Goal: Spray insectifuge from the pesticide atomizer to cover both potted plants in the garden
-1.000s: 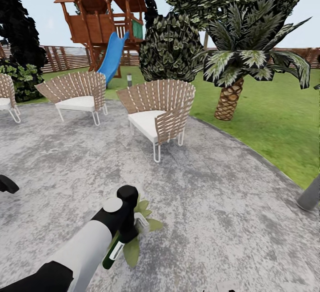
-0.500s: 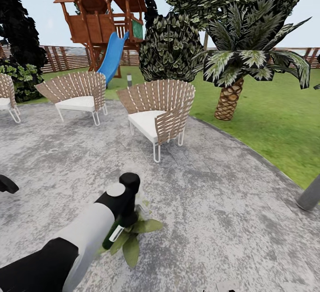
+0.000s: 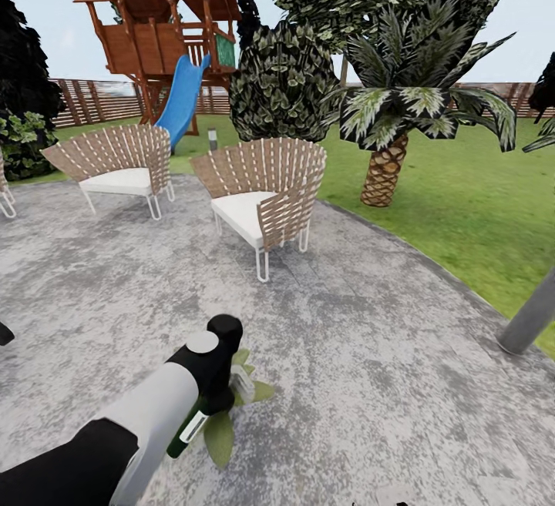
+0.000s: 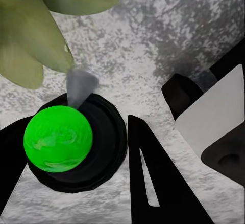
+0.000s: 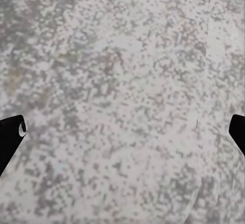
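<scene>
While the left arm reaches forward and down over the paved patio, its gripper is clamped on the atomizer, which shows in the head view as a slender bottle with a dark lower end and a pale label, tilted and held just above the paving. Directly beside and partly behind the gripper sits one potted plant, its broad green leaves spreading out on the patio from under the black wrist; the pot itself is hidden by the arm. From the left wrist view, the atomizer appears end-on as a bright green cap inside a black ring, a black finger close beside it, and a faint grey cone of mist rises from it toward the plant's leaves, which hang blurred over the speckled paving. Right wrist view: two black fingertips stand wide apart at opposite edges with bare grey paving between them, so that gripper is spread and holds nothing. Farther off in the head view stand two wicker chairs on the patio, a palm on the lawn, a wooden play tower with a blue slide, and a slatted fence. A grey post rises at the patio's right edge.
</scene>
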You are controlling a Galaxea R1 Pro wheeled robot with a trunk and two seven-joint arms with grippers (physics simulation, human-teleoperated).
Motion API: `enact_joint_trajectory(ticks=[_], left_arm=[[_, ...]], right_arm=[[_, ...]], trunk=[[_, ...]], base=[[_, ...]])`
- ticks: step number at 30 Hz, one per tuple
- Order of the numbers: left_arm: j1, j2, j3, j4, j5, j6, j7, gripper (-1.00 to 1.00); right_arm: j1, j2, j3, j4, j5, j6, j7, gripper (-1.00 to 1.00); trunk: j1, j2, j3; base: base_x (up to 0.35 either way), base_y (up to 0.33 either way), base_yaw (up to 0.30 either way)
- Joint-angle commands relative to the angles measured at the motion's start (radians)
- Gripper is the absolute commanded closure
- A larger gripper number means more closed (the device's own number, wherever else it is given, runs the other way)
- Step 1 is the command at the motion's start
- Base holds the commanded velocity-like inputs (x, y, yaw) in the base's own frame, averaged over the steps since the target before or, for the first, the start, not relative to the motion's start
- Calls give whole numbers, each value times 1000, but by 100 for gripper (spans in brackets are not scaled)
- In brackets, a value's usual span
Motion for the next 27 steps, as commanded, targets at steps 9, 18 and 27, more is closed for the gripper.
enact_joint_trajectory(ticks=[9,18,27], left_arm=[[-1,0,-5,0,-5,10,-10,100],[10,0,-5,2,-2,9,-10,100],[74,0,-5,7,-7,9,-10,100]], right_arm=[[-1,0,7,1,-1,-3,-9,-100],[-1,0,7,1,-1,-2,-9,-100],[-1,0,8,1,-1,-3,-9,-100]], trunk=[[0,0,-1],[0,0,-1],[0,0,-1]], base=[[180,0,0],[35,-74,0],[10,-24,0]])
